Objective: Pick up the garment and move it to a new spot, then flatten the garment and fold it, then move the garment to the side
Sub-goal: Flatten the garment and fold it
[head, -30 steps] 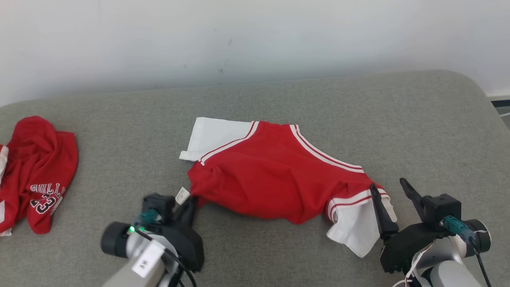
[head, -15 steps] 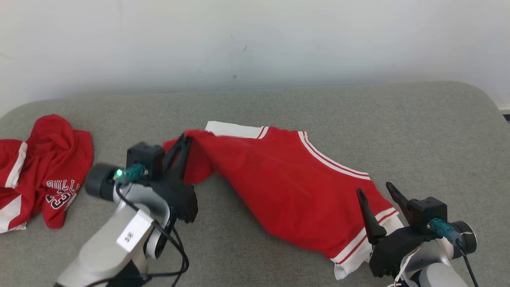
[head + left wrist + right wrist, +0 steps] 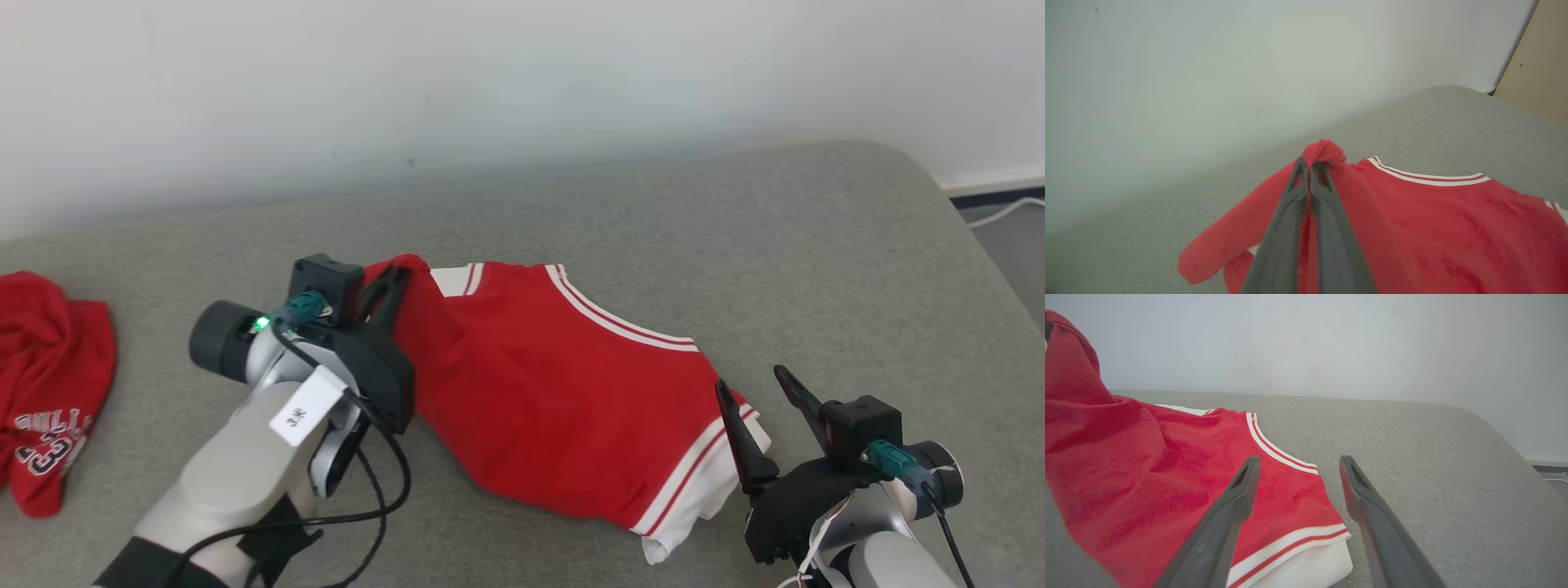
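The garment [image 3: 539, 384] is a red shirt with white sleeves and red-white stripes, lying across the middle of the grey couch. My left gripper [image 3: 398, 273] is shut on its left bottom corner, lifted and carried back over the shirt's upper left part. In the left wrist view the two fingers [image 3: 1310, 192] pinch a red bunch of the garment [image 3: 1412, 212]. My right gripper [image 3: 753, 384] stands open just above the right sleeve, nothing between its fingers. The right wrist view shows the garment [image 3: 1167, 465] rising to the left and my right gripper [image 3: 1298, 461] over its white cuff.
A second red garment with black lettering [image 3: 45, 400] lies crumpled at the far left of the couch [image 3: 816, 269]. A white wall [image 3: 522, 82] runs behind. The couch's right end curves away, with floor and a cable [image 3: 1000, 214] beyond.
My left gripper has lifted the garment's left corner and carried it up and back over the shirt, folding the left part over the white sleeve. The head camera shifted. My right gripper stayed open.
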### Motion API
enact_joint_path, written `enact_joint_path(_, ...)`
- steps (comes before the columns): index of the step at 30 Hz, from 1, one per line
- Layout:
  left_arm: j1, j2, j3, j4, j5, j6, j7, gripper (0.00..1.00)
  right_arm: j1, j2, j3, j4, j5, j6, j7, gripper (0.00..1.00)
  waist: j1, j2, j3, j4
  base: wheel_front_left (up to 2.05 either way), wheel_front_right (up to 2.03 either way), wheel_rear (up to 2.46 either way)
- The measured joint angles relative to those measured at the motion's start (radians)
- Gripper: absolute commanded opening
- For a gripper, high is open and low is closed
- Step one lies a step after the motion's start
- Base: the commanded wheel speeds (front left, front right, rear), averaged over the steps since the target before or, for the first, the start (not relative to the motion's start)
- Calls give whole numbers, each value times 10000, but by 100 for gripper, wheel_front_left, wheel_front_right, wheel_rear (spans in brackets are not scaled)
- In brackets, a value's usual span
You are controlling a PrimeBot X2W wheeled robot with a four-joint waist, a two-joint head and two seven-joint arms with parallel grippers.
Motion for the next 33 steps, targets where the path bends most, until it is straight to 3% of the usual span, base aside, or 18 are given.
enact_joint_path(9,-846,-955,-159,422,107,-362,-234,0,-256,-19,25,-40,0,75,8,100,0,0,381,-691,0,0,0)
enact_joint_path(18,-968,-1797,-688,894,136,-1055,-560,0,-296,12,52,-90,-2,73,0,100,1,0,850,-1100,0,0,0)
enact_joint_path(27,-941,-1756,-1093,1101,-130,-1369,-757,0,-702,130,132,-104,-56,73,-4,100,1,1,1146,-1289,0,0,0)
enact_joint_path(33,-424,-1649,-2088,-378,-886,-1396,-834,0,-802,109,-46,-38,-71,-13,-46,100,1,1,1261,-1441,0,0,0)
